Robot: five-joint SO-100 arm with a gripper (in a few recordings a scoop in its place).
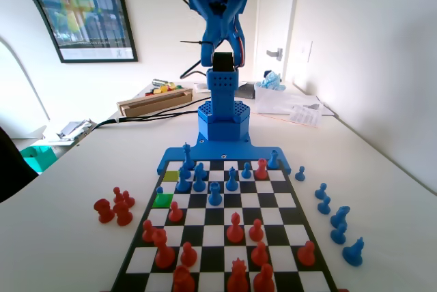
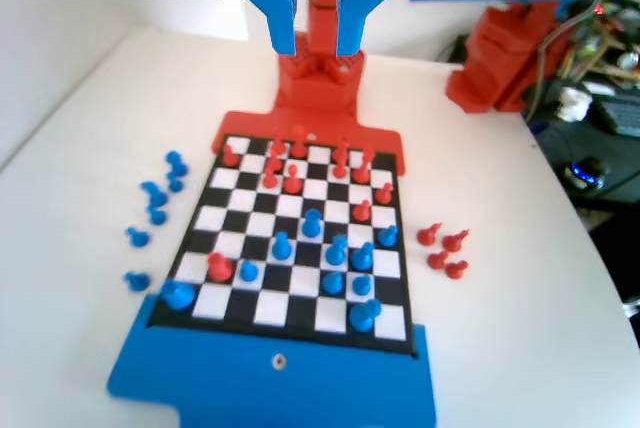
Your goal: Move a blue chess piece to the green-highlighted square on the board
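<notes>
The chequered board lies in front of the blue arm's base. Its bright green square is on the left edge in the fixed view, two squares nearer than a paler yellow-green one. A small blue pawn stands at the green square's far edge; I cannot tell if its base is fully on the green. In the wrist view this pawn is on the board's right column. My gripper hangs high above the board, nearly shut, with nothing between its jaws.
Other blue pieces crowd the board's far rows and red ones the near rows. Several blue pieces stand off the board on the right, red ones on the left. A cardboard box and papers lie behind the arm.
</notes>
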